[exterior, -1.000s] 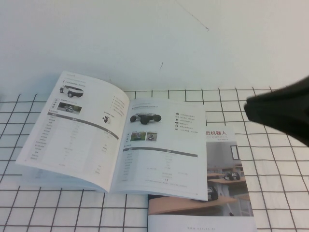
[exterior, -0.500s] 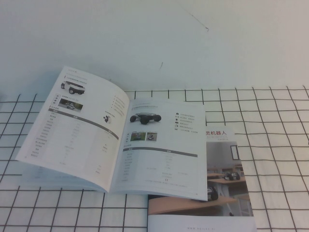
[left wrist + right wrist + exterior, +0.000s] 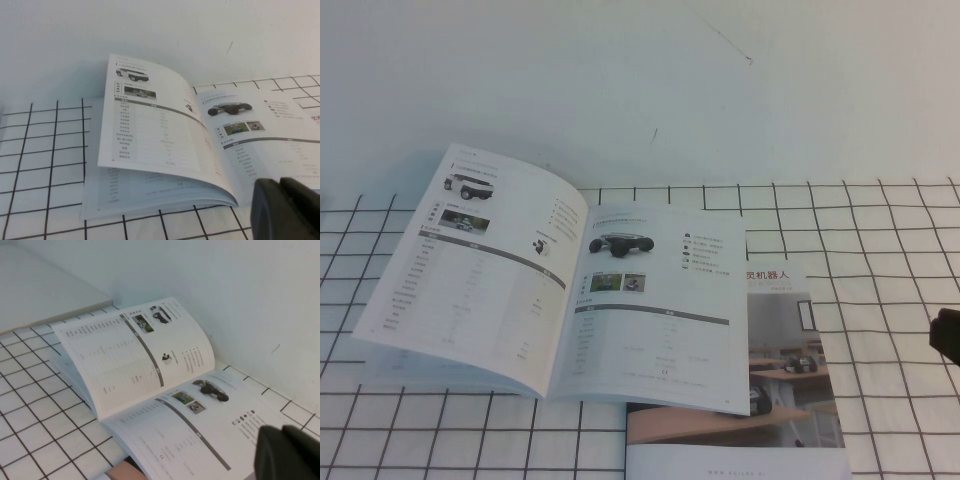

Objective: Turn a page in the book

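Observation:
The book lies open on the checked cloth, left of centre. Its left page shows a white vehicle and arches up. Its right page shows a single dark rover and lies flat. A page with two black chassis is not in view. The book also shows in the left wrist view and the right wrist view. My right gripper shows as a dark tip at the right edge, well clear of the book; its fingers are together and empty. My left gripper is shut and empty, held high above the table, out of the high view.
A booklet with a room photo and wooden desk lies partly under the book's right front corner. The white wall rises right behind the book. The black-lined grid cloth covers the table to the right and left.
The right arm, large at the upper right one second ago, left the high view and now shows only as a small tip lower on the right edge. The book has not moved.

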{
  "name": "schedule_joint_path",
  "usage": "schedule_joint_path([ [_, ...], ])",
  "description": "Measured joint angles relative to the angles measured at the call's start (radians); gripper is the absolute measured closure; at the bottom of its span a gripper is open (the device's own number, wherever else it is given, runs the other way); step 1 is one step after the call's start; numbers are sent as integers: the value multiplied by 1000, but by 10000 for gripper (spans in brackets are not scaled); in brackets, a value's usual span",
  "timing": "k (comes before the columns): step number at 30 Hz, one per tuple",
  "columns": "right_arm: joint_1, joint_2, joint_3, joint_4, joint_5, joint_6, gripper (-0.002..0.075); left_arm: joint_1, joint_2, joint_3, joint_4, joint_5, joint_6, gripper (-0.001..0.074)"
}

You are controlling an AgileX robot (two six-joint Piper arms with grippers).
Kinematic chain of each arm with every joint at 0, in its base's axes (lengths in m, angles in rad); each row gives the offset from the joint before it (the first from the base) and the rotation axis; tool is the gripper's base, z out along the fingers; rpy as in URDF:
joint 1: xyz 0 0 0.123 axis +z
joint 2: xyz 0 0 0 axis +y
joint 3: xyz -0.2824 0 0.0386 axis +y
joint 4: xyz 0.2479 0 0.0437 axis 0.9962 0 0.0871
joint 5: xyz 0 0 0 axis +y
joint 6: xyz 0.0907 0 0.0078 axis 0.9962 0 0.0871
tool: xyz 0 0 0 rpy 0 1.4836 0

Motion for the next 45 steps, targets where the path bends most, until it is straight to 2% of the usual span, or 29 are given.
schedule_joint_path([
  [19, 0, 0, 1, 0, 0, 0, 725, 0, 0, 5, -9, -15, 0, 738],
  [24, 0, 0, 1, 0, 0, 0, 725, 7, 0, 100, 17, -143, -19, 738],
  [29, 0, 0, 1, 0, 0, 0, 725, 105, 3, 300, -24, -326, -95, 738],
  [35, 0, 0, 1, 0, 2, 0, 725, 263, 5, 362, -113, -315, -72, 738],
  [45, 0, 0, 1, 0, 4, 0, 725, 290, 5, 362, -120, -311, -31, 738],
])
